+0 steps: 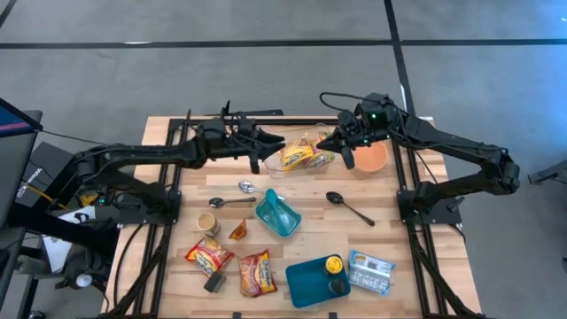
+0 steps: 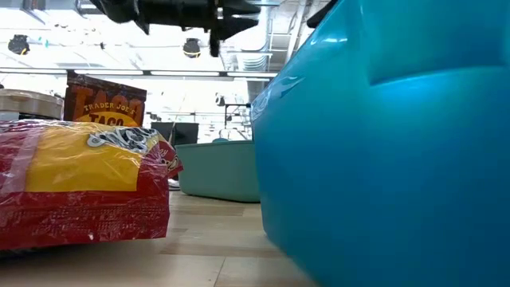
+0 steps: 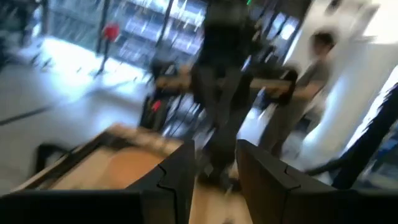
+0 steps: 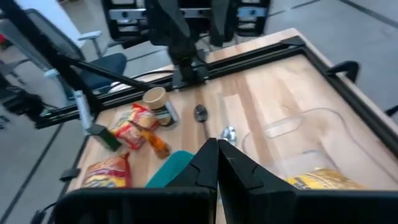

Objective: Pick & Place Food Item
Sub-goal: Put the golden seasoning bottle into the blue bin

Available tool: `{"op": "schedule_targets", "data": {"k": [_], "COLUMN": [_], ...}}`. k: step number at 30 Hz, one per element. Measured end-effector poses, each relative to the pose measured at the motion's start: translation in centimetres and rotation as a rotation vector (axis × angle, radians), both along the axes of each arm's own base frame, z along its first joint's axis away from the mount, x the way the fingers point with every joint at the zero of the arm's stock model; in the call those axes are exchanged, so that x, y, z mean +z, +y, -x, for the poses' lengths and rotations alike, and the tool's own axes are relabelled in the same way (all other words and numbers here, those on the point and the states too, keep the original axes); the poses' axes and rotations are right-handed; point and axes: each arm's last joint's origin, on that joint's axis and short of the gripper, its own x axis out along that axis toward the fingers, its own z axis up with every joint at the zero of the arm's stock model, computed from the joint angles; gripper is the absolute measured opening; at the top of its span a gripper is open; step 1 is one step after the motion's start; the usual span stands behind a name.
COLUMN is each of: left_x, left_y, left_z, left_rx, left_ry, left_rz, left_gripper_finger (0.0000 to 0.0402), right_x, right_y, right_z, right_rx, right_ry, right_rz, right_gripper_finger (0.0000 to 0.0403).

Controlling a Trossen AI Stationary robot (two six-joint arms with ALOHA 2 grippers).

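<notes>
1. Because the clear container (image 1: pixel 288 159) at the far middle of the table (image 1: pixel 399 230) is large and stiff, it serves only as the target.
2. The yellow noodle packet (image 1: pixel 297 157) lies inside it; it seems light, soft and slippery, best pinched at an edge.
3. The left gripper (image 1: pixel 266 146) is narrowly open high above the container's left side, holding nothing visible.
4. The right gripper (image 1: pixel 335 142) is closed high above the table.
</notes>
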Motion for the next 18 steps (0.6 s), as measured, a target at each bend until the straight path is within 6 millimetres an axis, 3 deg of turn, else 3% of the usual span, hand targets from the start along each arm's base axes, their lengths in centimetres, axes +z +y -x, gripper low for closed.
{"op": "schedule_targets", "data": {"k": [9, 18], "left_x": [1.5, 1.1], "left_y": [-0.9, -2.1], "left_z": [4.8, 8.1], "left_rx": [0.166, 0.215], "left_ry": [0.284, 0.445], "left_rz": [0.03, 0.213], "left_gripper_finger": [0.0113, 0.0113], "right_x": [-0.1, -0.2], "right_y": [-0.3, -0.3], "right_z": [0.0, 0.1], "right_rx": [-0.082, -0.086], "right_ry": [0.019, 0.036], "right_rz": [0.031, 0.036], "right_gripper_finger": [0.0, 0.0]}}
